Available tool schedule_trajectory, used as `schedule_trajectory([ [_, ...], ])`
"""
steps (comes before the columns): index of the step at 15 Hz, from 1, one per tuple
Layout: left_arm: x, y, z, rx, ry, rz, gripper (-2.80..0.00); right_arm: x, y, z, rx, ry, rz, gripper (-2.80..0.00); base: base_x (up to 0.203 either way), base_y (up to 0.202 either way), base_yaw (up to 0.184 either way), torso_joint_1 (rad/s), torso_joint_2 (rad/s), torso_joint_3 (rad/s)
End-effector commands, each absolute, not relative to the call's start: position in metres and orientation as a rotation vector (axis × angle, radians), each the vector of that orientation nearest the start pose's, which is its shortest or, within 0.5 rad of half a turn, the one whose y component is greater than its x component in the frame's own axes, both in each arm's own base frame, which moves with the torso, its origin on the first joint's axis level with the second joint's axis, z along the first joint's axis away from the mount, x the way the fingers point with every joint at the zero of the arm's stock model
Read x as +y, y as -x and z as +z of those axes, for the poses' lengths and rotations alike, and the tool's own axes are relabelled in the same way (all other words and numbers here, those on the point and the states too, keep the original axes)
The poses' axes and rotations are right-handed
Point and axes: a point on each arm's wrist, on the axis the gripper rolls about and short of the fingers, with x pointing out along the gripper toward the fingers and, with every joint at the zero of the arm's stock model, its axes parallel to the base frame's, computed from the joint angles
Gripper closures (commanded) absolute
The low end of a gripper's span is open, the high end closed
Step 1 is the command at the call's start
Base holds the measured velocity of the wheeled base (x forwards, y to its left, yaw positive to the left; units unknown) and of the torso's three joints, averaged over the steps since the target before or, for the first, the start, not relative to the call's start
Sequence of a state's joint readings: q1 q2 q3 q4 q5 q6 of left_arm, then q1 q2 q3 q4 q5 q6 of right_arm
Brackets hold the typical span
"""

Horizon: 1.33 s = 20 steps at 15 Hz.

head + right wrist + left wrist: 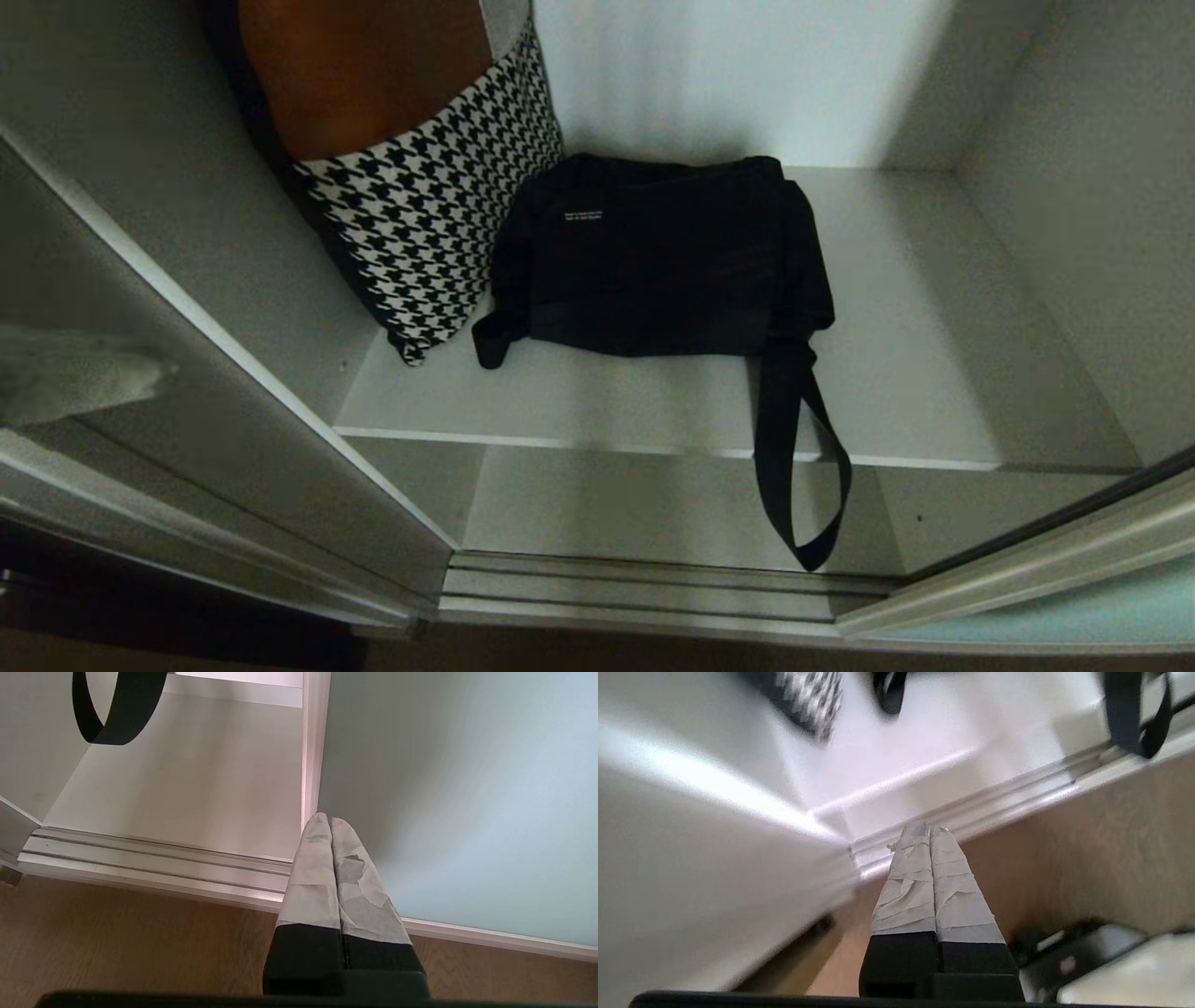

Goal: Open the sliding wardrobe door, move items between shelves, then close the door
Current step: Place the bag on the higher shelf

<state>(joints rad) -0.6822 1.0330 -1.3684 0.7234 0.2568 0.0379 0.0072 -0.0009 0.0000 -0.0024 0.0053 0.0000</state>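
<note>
My left gripper (930, 833), closed on nothing, hung outside the wardrobe's left front; the black bag (653, 257) lay rightward and deeper on the shelf (896, 373), its strap (794, 467) dangling forward.

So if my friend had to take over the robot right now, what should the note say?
Left gripper: shut, empty, raised in front of the wardrobe's left side.
Right gripper: shut, empty, beside the edge of the sliding wardrobe door.
Black bag: lies on the shelf, next to a houndstooth bag; its strap hangs over the front edge.
Done: door is open.
Left: whether the bag has been moved yet can't be told; if not, move it to another shelf, then close the door.
</note>
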Motion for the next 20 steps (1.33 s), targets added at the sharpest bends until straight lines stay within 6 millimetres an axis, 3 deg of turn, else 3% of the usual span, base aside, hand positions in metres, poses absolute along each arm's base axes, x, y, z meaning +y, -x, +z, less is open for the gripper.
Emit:
schedule_trajectory([
  [1, -0.018, -0.038, 0.335, 0.311, -0.192, -0.332, 0.0, 0.0, 0.023, 0.076, -0.005, 0.0, 0.014, 0.0, 0.0, 0.0, 0.0, 0.0, 0.0, 0.0],
  [7, 0.006, 0.019, 0.298, 0.256, -0.112, -0.068, 0.0, 0.0, 0.023, 0.076, -0.005, 0.0, 0.014, 0.0, 0.0, 0.0, 0.0, 0.0, 0.0, 0.0],
  [9, 0.005, 0.034, 0.264, 0.225, -0.091, -0.016, 0.0, 0.0, 0.023, 0.076, -0.005, 0.0, 0.014, 0.0, 0.0, 0.0, 0.0, 0.0, 0.0, 0.0],
  [14, 0.003, 0.041, 0.169, 0.168, -0.041, 0.032, 0.0, 0.0, 0.023, 0.076, -0.005, 0.0, 0.014, 0.0, 0.0, 0.0, 0.0, 0.0, 0.0, 0.0],
  [20, -0.001, 0.029, 0.085, 0.032, -0.108, -0.045, 0.0, 0.0, 0.023, 0.076, -0.005, 0.0, 0.014, 0.0, 0.0, 0.0, 0.0, 0.0, 0.0, 0.0],
])
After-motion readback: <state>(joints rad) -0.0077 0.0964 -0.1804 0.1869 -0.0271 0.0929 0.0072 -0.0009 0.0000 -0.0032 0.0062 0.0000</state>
